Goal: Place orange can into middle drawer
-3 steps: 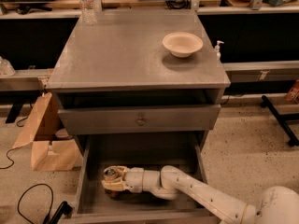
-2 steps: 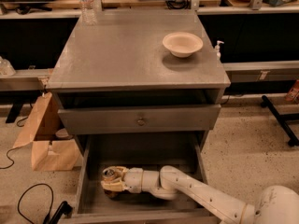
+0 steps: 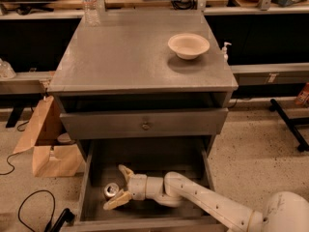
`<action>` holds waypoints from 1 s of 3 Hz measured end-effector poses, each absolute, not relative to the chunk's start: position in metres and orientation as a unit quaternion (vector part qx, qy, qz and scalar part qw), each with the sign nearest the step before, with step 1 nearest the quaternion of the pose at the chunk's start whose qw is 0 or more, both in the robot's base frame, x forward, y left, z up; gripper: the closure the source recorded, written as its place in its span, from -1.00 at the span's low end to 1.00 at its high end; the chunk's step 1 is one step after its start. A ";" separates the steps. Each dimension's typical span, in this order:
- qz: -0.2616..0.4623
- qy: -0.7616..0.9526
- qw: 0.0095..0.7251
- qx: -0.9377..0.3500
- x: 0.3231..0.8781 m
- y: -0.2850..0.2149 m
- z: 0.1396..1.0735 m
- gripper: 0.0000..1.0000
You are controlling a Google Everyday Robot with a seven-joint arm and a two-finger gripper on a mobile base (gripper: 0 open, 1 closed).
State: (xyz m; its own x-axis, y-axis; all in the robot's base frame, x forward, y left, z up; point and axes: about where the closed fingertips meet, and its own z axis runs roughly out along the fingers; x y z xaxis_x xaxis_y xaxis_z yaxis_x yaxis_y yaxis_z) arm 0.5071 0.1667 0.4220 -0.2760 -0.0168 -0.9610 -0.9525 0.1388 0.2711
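The middle drawer [image 3: 157,162] is pulled out at the bottom of the grey cabinet. The orange can [image 3: 111,191] stands upright on its floor near the front left, silver top showing. My white arm reaches into the drawer from the lower right. My gripper [image 3: 120,186] is open, its two tan fingers [image 3: 126,172] spread wide. The can sits at the mouth of the jaws, apart from the upper finger and close by the lower one.
A shallower drawer front with a round knob [image 3: 145,125] is above the open drawer. A white bowl [image 3: 188,45] and a clear bottle [image 3: 88,6] stand on the cabinet top. A cardboard box [image 3: 46,141] and cables [image 3: 29,208] lie on the floor at the left.
My gripper was closed around the can inside the drawer. Its fingers have now spread apart and the can stands free on the drawer floor.
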 end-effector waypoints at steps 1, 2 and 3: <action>0.520 0.606 0.450 -0.400 0.507 0.167 0.422 -1.00; 0.505 0.615 0.433 -0.423 0.505 0.163 0.457 -1.00; 0.499 0.645 0.366 -0.447 0.477 0.153 0.479 -1.00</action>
State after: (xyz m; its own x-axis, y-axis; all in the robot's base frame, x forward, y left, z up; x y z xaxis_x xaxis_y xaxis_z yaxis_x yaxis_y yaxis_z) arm 0.4771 0.1529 0.4788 -0.3315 -0.2111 -0.9195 -0.9431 0.1011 0.3168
